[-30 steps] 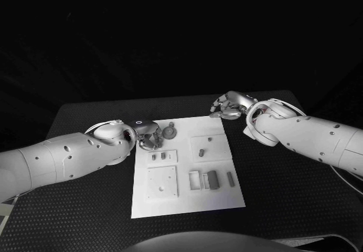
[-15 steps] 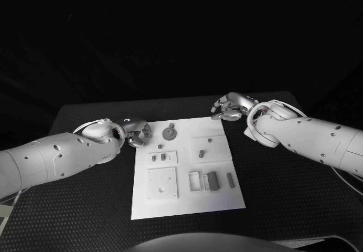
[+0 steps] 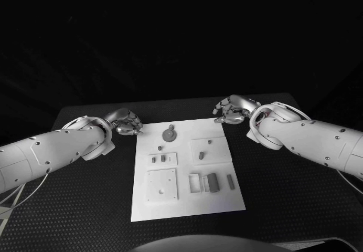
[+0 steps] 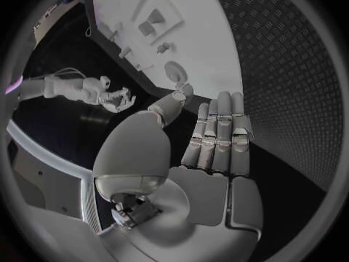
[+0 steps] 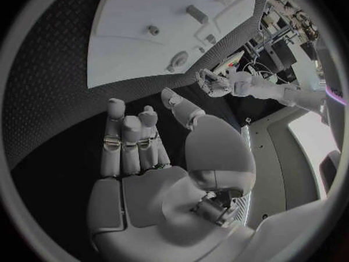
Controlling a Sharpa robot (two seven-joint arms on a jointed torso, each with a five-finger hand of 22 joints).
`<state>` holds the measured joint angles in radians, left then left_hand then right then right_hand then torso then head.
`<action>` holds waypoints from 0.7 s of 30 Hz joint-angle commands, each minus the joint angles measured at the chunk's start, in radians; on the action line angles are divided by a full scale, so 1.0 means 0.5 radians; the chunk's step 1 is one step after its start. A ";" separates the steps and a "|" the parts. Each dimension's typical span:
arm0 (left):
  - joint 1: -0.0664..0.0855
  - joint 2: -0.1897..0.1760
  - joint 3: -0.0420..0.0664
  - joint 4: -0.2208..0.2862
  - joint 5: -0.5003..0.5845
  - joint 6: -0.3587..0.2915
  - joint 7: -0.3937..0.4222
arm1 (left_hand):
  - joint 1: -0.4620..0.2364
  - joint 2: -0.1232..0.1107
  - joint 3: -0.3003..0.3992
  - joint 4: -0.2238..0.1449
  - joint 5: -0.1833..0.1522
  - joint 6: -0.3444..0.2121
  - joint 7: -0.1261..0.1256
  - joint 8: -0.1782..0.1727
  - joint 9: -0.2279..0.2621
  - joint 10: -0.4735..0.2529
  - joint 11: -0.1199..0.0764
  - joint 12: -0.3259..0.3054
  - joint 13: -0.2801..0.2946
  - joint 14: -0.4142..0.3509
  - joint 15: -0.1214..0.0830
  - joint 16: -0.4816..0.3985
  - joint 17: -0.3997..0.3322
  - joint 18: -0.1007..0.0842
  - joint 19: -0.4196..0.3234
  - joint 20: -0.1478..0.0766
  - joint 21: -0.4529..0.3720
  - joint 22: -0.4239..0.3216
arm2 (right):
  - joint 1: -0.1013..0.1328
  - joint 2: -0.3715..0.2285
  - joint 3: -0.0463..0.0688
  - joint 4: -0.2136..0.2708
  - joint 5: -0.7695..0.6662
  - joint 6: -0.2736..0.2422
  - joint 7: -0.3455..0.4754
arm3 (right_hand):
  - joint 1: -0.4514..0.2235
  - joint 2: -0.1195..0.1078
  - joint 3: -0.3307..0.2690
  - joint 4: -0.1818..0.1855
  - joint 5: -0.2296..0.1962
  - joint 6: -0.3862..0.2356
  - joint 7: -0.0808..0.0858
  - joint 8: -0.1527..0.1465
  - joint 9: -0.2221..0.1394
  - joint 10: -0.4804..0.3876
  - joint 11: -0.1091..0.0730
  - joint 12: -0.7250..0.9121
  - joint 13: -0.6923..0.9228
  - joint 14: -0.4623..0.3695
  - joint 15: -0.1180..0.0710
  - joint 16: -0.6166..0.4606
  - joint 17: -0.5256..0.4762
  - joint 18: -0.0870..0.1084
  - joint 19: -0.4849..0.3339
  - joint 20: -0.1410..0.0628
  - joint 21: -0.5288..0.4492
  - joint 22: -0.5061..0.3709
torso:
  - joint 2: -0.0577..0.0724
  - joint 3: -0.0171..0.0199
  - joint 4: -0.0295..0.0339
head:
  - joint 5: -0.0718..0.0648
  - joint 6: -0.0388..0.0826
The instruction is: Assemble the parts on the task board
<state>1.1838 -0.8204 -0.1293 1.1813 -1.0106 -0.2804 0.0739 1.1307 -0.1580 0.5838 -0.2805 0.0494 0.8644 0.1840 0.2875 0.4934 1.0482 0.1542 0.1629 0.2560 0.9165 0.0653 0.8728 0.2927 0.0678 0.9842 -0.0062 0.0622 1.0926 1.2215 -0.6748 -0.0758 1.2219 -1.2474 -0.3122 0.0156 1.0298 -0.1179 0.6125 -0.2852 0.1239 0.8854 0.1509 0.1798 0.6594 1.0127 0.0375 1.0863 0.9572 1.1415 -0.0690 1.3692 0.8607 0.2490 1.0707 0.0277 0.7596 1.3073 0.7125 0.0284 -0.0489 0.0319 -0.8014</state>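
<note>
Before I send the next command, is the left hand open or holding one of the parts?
Open. In the left wrist view the left hand has straight fingers with a bare palm, off the task board.

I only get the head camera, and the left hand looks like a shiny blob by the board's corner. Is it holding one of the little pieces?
Observer: No. The left wrist view shows the left hand with a bare palm and its fingers straight, side by side, holding nothing.
Operator: What about the other hand?
Observer: The right wrist view shows the right hand empty too, with its palm bare and its fingers stretched toward the task board.
Operator: Is anything under those fingers?
Observer: Just the black table. In that view the fingertips stop short of the board's edge.
</note>
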 commanded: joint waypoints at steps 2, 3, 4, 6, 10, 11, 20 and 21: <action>0.003 -0.031 0.005 0.041 0.633 -0.031 0.177 | -0.037 0.005 -0.053 -0.011 0.001 -0.030 0.000 0.011 0.005 -0.036 -0.001 0.018 -0.008 -0.087 0.055 -0.145 -0.036 -0.056 -0.129 0.031 -0.006 -0.111 | -0.009 -0.025 -0.004 0.025 -0.111 0.056 0.062 | 0.048 0.004 0.022 -0.003 0.005 -0.005 0.000 -0.004 0.008 -0.055 0.004 -0.184 -0.139 -0.083 0.004 -0.162 -0.078 0.009 -0.105 0.048 -0.106 -0.021 | 0.000 0.0002 0.000 | 0.000 0.007; 0.003 -0.038 0.006 0.050 0.683 -0.027 0.187 | -0.037 0.007 -0.057 -0.011 0.001 -0.032 0.001 0.011 0.005 -0.040 0.000 0.019 -0.009 -0.095 0.062 -0.161 -0.040 -0.059 -0.142 0.034 -0.005 -0.124 | -0.011 -0.030 -0.005 0.030 -0.128 0.063 0.065 | 0.054 0.004 0.024 0.000 0.004 -0.005 0.001 -0.004 0.009 -0.059 0.004 -0.231 -0.178 -0.094 0.007 -0.198 -0.095 0.007 -0.122 0.059 -0.128 -0.031 | 0.000 0.0001 0.000 | 0.001 0.009; 0.003 -0.042 0.006 0.055 0.711 -0.024 0.194 | -0.037 0.009 -0.059 -0.011 0.001 -0.034 0.001 0.011 0.006 -0.042 0.000 0.020 -0.010 -0.100 0.067 -0.170 -0.041 -0.061 -0.150 0.036 -0.005 -0.132 | -0.013 -0.033 -0.006 0.033 -0.136 0.065 0.066 | 0.059 0.002 0.026 0.002 0.004 -0.005 0.003 -0.003 0.010 -0.065 0.004 -0.258 -0.199 -0.103 0.008 -0.221 -0.106 0.006 -0.133 0.064 -0.142 -0.038 | 0.000 0.0001 0.000 | 0.001 0.009; 0.003 -0.052 0.006 0.070 0.777 -0.011 0.213 | -0.034 0.019 -0.072 -0.012 0.002 -0.042 -0.001 0.013 0.008 -0.048 0.001 0.028 -0.014 -0.130 0.092 -0.235 -0.052 -0.073 -0.196 0.048 -0.003 -0.189 | -0.017 -0.043 -0.010 0.044 -0.169 0.074 0.070 | 0.081 -0.001 0.044 0.003 0.006 -0.012 0.012 -0.005 0.012 -0.104 0.018 -0.410 -0.308 -0.154 0.020 -0.354 -0.167 -0.003 -0.200 0.092 -0.221 -0.076 | 0.000 -0.0008 0.000 | 0.000 0.013; 0.003 -0.058 0.006 0.091 0.824 0.013 0.241 | -0.037 0.036 -0.096 -0.010 0.002 -0.042 -0.004 0.022 0.012 -0.046 -0.002 0.046 -0.022 -0.110 0.095 -0.291 -0.045 -0.074 -0.193 0.051 0.001 -0.259 | -0.028 -0.049 -0.025 0.054 -0.259 0.078 0.070 | 0.098 -0.011 0.029 -0.001 0.003 -0.033 0.029 -0.018 -0.007 -0.059 0.044 -0.774 -0.605 -0.113 0.051 -0.452 -0.195 0.013 -0.194 0.126 -0.279 -0.108 | 0.001 -0.0028 -0.002 | -0.002 0.016; 0.003 -0.059 0.005 0.098 0.829 0.015 0.251 | -0.039 0.038 -0.102 -0.010 0.002 -0.042 -0.004 0.024 0.013 -0.045 -0.003 0.049 -0.024 -0.106 0.095 -0.300 -0.042 -0.074 -0.191 0.050 0.002 -0.271 | -0.032 -0.049 -0.033 0.055 -0.284 0.077 0.069 | 0.107 -0.014 0.020 -0.003 0.002 -0.030 0.030 -0.018 -0.013 0.013 0.041 -0.836 -0.670 -0.101 0.046 -0.465 -0.191 0.020 -0.185 0.134 -0.286 -0.110 | 0.000 -0.0031 -0.002 | -0.003 0.018; 0.003 -0.058 0.005 0.128 0.869 0.047 0.287 | -0.033 0.054 -0.130 -0.011 0.002 -0.043 0.001 0.030 0.013 -0.052 -0.002 0.064 -0.041 -0.077 0.094 -0.353 -0.013 -0.075 -0.174 0.049 0.004 -0.349 | -0.083 -0.028 -0.055 0.045 -0.456 0.062 0.046 | 0.134 -0.022 -0.005 -0.005 0.006 0.005 0.021 -0.004 -0.027 0.054 0.028 -0.906 -0.709 -0.038 0.025 -0.450 -0.151 0.026 -0.118 0.116 -0.272 -0.098 | 0.001 -0.0012 0.001 | -0.006 0.025; 0.003 -0.058 0.005 0.129 0.869 0.049 0.288 | -0.033 0.055 -0.131 -0.011 0.002 -0.043 0.001 0.031 0.013 -0.053 -0.002 0.064 -0.042 -0.076 0.094 -0.355 -0.012 -0.075 -0.173 0.049 0.004 -0.352 | -0.086 -0.027 -0.056 0.045 -0.461 0.065 0.045 | 0.132 -0.022 -0.002 -0.004 0.006 0.007 0.030 -0.004 -0.028 0.035 0.038 -0.965 -0.746 -0.024 0.030 -0.447 -0.147 0.026 -0.107 0.110 -0.267 -0.095 | 0.000 -0.0008 0.001 | -0.006 0.025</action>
<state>1.1840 -0.8501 -0.1275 1.2423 -0.6109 -0.2751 0.1850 1.1111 -0.1399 0.5251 -0.2876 0.0494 0.8466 0.1837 0.2972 0.4987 1.0283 0.1548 0.1888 0.2361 0.8738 0.1125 0.6994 0.2855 0.0380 0.8897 0.0177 0.0625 0.9178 1.1798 -0.6896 -0.1037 1.2437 -1.4174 -0.2892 0.0356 1.0862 -0.1278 0.6154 -0.2882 0.1240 0.8828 0.1633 0.1749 0.6462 1.0381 0.0540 0.6144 0.5903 1.1235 -0.0543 1.1411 0.7867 0.2634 1.0125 0.0836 0.6212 1.2587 0.7125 0.0270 -0.0489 0.0280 -0.7894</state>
